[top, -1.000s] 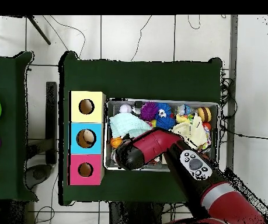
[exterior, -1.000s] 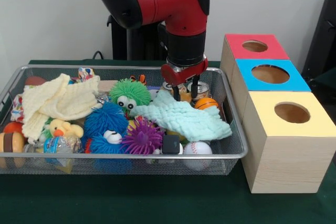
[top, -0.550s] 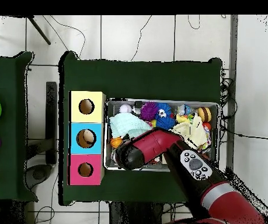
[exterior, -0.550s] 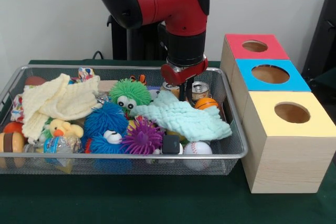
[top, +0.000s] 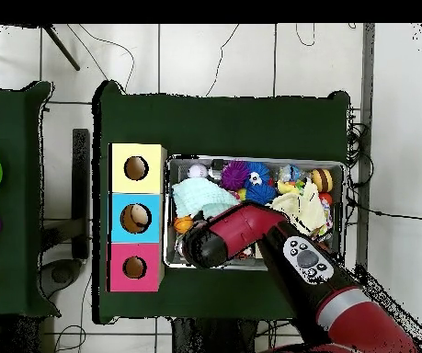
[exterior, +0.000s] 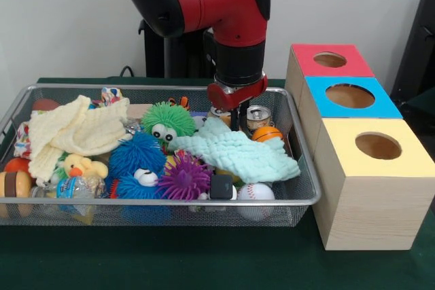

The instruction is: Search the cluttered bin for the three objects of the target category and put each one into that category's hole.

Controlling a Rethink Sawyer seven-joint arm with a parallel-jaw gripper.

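While the bin [exterior: 298,195] stays crowded, sorting looks barely begun. Gripper [exterior: 234,124]: low beside a can [exterior: 258,117], jaws together, nothing visibly clamped.

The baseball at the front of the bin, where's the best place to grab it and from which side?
Probably from straight above, fingers closing across the middle of the baseball. It is round, so any opposite sides would do, but the bin's front rim and a small black block crowd its sides, leaving only the top open.

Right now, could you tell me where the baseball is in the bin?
In the front view, the baseball lies against the bin's near wall toward the right, below the mint cloth and beside a black block.
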